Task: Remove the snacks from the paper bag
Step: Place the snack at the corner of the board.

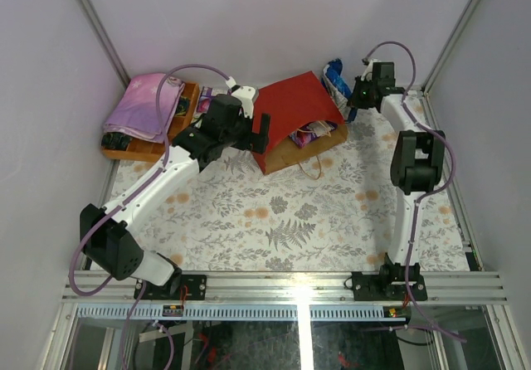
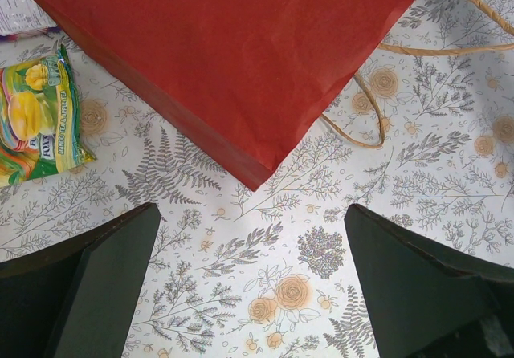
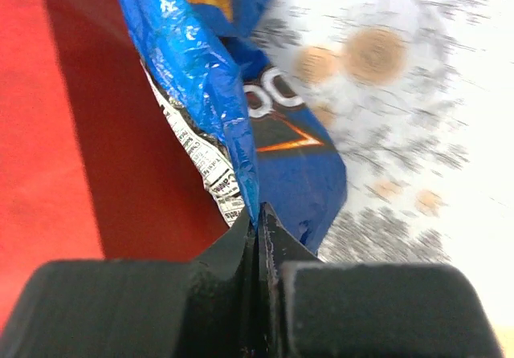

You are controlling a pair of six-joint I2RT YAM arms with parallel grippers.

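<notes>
Okay: large red paper carrier bag (image 1: 290, 104) flat on its side at the far middle of the floral-print tablecloth (image 1: 274, 221), mouth toward the near right, brown kraft inside showing, thin yellowish cord handles (image 1: 314, 167) loose on the cloth in front of the mouth. Inside the mouth, purple-white packs (image 1: 305, 135), partly hidden, count unclear.

At the bag's far right corner, right gripper (image 1: 355, 98), jaws pressed fully together, crimped edge of a blue glossy Doritos packet (image 1: 335, 75) pinched at their tip. In the right wrist view, same packet (image 3: 201, 69) crumpled just above the closed gripper (image 3: 259, 225), red bag wall (image 3: 48, 133) touching it on the left, background blurred.

At the bag's near left edge, left gripper (image 1: 259, 133), jaws spread wide, nothing between them. In the left wrist view, black fingers (image 2: 104, 286) either side of bare cloth, bag corner (image 2: 241, 61) just ahead, not touching.

Out of the bag, yellow-green candy packet (image 2: 36, 117), flat on the cloth beside the bag's side. Further along, edge of a white-and-purple packet (image 2: 20, 9), near the bag.

At the far left, pink-purple folded cloth (image 1: 145, 104) on a wooden tray (image 1: 189, 103), well apart from the bag's mouth.
</notes>
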